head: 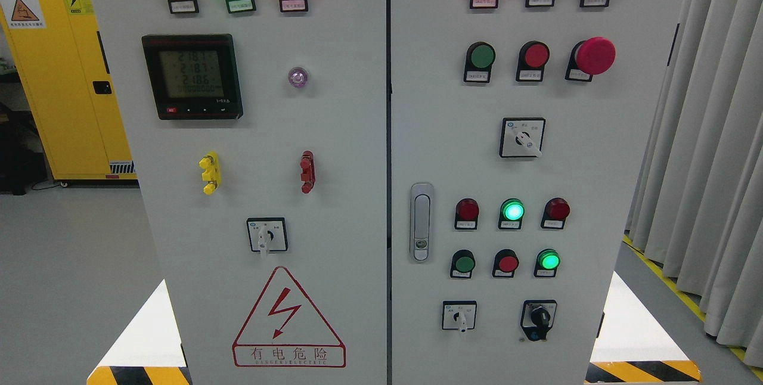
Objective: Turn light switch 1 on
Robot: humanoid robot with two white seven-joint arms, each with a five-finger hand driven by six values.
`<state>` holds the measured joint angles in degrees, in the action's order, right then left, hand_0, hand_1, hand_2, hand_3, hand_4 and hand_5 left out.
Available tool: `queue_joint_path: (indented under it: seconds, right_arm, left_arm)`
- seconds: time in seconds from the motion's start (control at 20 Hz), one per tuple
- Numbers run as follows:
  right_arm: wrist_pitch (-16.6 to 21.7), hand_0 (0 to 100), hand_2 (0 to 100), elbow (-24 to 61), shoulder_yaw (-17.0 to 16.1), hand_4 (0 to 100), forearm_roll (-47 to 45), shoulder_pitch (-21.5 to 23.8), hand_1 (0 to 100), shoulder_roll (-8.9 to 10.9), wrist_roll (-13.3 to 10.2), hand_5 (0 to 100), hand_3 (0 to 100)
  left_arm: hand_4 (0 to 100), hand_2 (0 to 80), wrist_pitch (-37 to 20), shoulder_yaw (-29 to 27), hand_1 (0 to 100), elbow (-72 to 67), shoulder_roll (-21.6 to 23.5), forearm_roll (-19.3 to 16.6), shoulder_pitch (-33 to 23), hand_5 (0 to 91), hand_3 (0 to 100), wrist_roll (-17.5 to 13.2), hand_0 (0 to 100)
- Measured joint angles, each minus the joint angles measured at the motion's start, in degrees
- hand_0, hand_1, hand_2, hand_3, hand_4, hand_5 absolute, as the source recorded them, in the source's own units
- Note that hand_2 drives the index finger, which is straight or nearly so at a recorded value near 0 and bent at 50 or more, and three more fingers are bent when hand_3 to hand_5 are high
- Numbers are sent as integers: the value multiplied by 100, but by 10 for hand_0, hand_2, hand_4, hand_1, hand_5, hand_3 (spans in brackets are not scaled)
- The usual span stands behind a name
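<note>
Neither robot hand is showing in the head view, so whether either is open, curled or holding anything cannot be told. The control cabinet is filling the frame, its many buttons crowding together. The labels are reading too small to say which is light switch 1; it is presumably sitting among the push buttons at lower right. A reach risks pressing a neighbour, or striking the red emergency stop.
</note>
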<state>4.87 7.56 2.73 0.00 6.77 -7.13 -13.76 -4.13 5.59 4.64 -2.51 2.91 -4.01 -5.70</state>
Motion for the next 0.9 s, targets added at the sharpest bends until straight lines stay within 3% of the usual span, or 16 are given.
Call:
queue_joint_path:
  seconds: [0.6, 0.75, 0.9]
  right_arm:
    - [0, 0, 40, 0, 0, 0, 0, 0, 500, 0, 0, 0, 0]
    - [0, 0, 40, 0, 0, 0, 0, 0, 500, 2, 0, 0, 0]
    - [0, 0, 40, 0, 0, 0, 0, 0, 500, 2, 0, 0, 0]
  left_arm:
    - [0, 0, 13, -1, 201, 73, 17, 4, -25, 0, 0, 17, 102]
    - [0, 0, -34, -19, 218, 290, 73, 20, -158, 0, 0, 85, 102]
    - [0, 0, -160, -87, 254, 664, 113, 38, -360, 0, 0, 338, 119]
